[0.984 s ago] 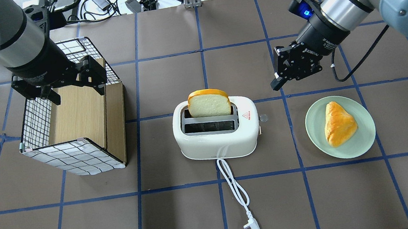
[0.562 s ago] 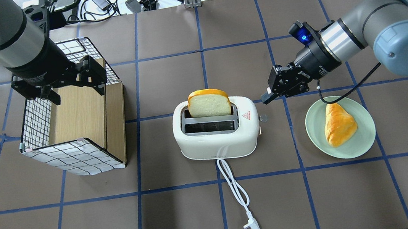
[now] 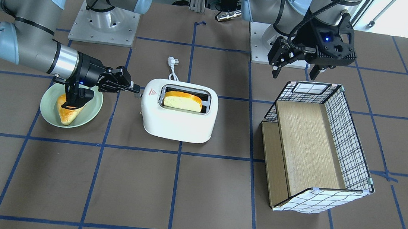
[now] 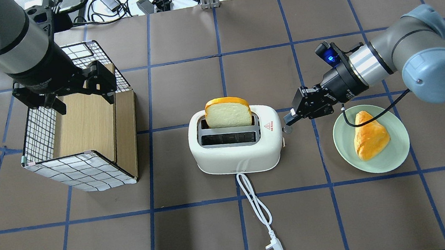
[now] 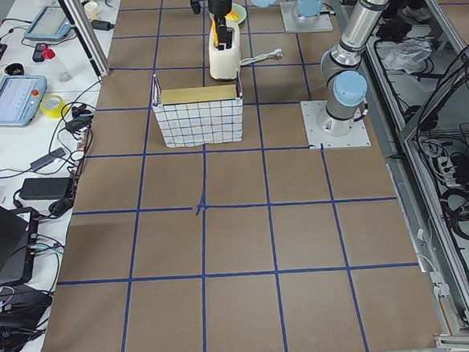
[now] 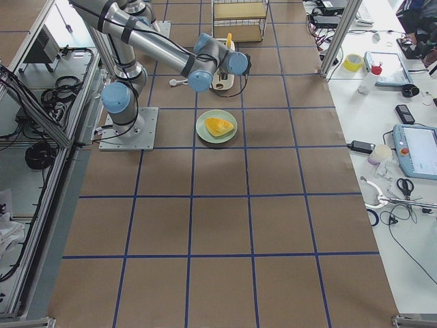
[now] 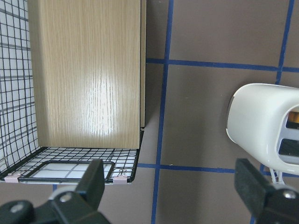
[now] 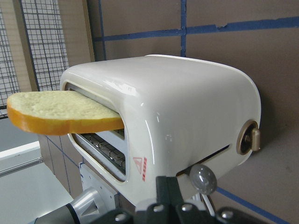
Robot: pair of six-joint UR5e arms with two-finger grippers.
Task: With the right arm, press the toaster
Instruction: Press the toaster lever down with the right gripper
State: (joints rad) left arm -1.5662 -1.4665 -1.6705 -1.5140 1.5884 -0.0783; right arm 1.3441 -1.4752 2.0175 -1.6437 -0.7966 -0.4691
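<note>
The white toaster (image 4: 236,150) stands mid-table with a bread slice (image 4: 228,111) upright in its far slot; it also shows in the front view (image 3: 177,123) and right wrist view (image 8: 187,107). Its small lever knob (image 4: 287,129) sticks out of the end with the red triangle sticker, and the white cord and plug (image 4: 257,213) trail toward the camera. My right gripper (image 4: 288,120) is shut and empty, its tip just over the lever knob (image 8: 202,177). My left gripper (image 4: 83,99) is open and empty above the crate.
A wire-and-wood crate (image 4: 80,128) lies on its side to the left of the toaster. A green plate (image 4: 396,157) with a pastry (image 4: 369,134) sits right of the toaster, partly under my right wrist. Cables and tools lie along the far table edge.
My right gripper has moved down and left, from beyond the plate to the toaster's lever end. The left arm, toaster and bread have not moved.
</note>
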